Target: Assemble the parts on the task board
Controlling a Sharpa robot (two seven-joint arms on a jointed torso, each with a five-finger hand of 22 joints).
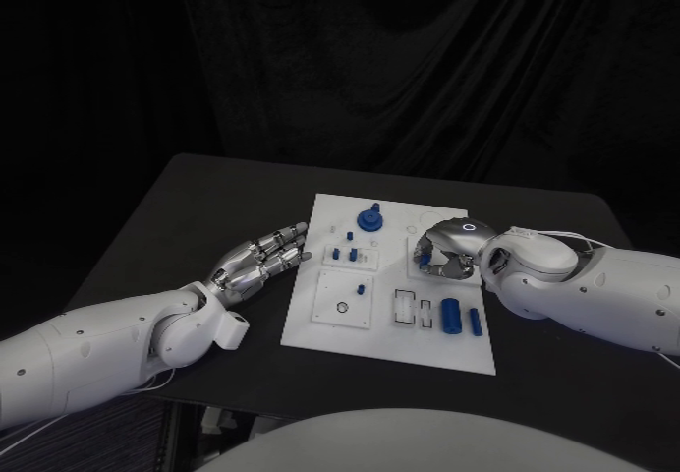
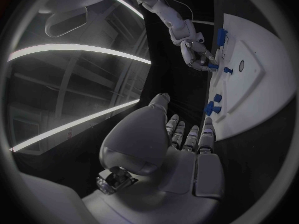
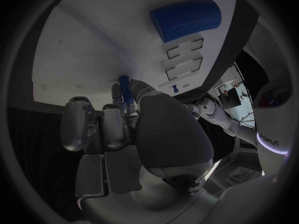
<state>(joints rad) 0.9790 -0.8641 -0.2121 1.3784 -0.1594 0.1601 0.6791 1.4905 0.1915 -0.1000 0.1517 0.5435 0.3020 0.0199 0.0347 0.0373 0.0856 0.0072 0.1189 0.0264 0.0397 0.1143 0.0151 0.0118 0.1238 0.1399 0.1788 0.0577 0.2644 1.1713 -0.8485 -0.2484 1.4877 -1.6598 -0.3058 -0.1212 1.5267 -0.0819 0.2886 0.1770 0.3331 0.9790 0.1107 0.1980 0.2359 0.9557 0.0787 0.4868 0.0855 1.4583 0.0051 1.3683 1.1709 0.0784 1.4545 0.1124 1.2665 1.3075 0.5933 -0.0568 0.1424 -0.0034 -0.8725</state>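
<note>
**Two robot hands at a white task board with blue parts**

A white task board (image 1: pixel 319 329) lies in the middle of a black table (image 1: pixel 170 211). Near its far edge stands a blue knob-shaped part (image 1: pixel 371 218). Just nearer than that, small blue pegs (image 1: pixel 345 254) stand upright in a raised oblong panel. A second, square panel nearer the robot carries one small blue peg (image 1: pixel 362 289) beside a dark ring. On the board's right part, a larger blue cylinder (image 1: pixel 451 316) lies flat next to two pale rectangular slots, with a thinner blue bar (image 1: pixel 475 322) just beside it.

The right hand (image 1: pixel 448 251) is over the board's right part, beyond the cylinder, with its fingers curled in. The right wrist view shows a slim blue peg (image 3: pixel 125 87) pinched between its fingertips, just above the white surface, and the cylinder lying close by.

The left hand (image 1: pixel 262 260) hovers at the board's left edge, near the pegs. Its fingers are stretched out and slightly apart, and it holds nothing.
</note>
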